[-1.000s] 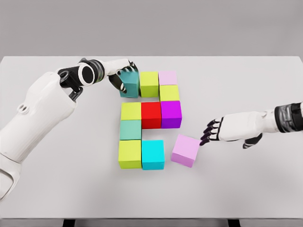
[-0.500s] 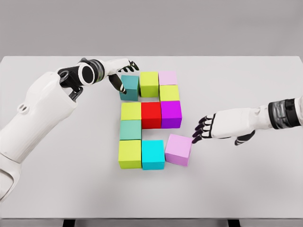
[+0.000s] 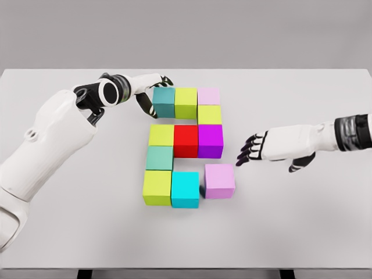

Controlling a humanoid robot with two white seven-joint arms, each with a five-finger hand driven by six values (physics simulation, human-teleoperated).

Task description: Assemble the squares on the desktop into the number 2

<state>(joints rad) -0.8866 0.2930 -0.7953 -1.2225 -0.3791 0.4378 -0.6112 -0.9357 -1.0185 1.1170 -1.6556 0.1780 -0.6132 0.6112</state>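
Wide open room on the white bench: bare surface runs all round the cluster of cubes, most of it to the right and along the near edge, with less behind the top row before the far edge. The cubes sit mid-bench in a blocky figure. Top row: teal cube, lime cube, pale pink cube, packed side by side. Below the pale pink one sits a yellow-green cube, then a purple cube with a red cube and another yellow-green cube to its left. Down the left side come a muted teal cube and a lime corner cube, with a cyan cube touching it. The lilac cube closes the bottom row, just beside the cyan one with a thin dark gap showing between them. The left robot hand reaches across from the left, dark fingers curled against the teal cube's left and back faces, touching rather than lifting. The right robot hand hangs near the lilac cube's upper right corner, fingers spread and pointing left, holding nothing and apart from it. All cubes look matte, smooth and sharp-edged; the arms are glossy white with black joints.
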